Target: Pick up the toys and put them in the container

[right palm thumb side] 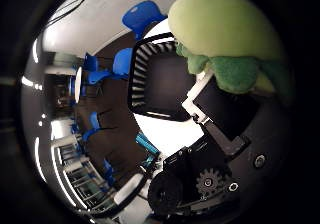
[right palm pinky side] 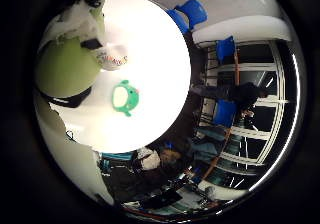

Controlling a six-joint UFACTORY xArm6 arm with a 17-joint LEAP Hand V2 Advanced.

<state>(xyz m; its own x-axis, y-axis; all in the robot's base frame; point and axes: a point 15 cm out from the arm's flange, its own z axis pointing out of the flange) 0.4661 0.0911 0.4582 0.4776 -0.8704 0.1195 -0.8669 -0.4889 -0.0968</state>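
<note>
A large light-green plush toy with darker green parts fills much of the thumb side view, close against my palm. My right hand has its white and black fingers curled round it, and the toy's white tag hangs free. It hangs above a round white table. Under the toy, a black container with slatted walls stands on the table and looks empty inside. A small teal toy lies on the tabletop.
Blue chairs stand round the table's far edge and further out on the dark floor. Large windows line one wall. The table's rim runs close to the container.
</note>
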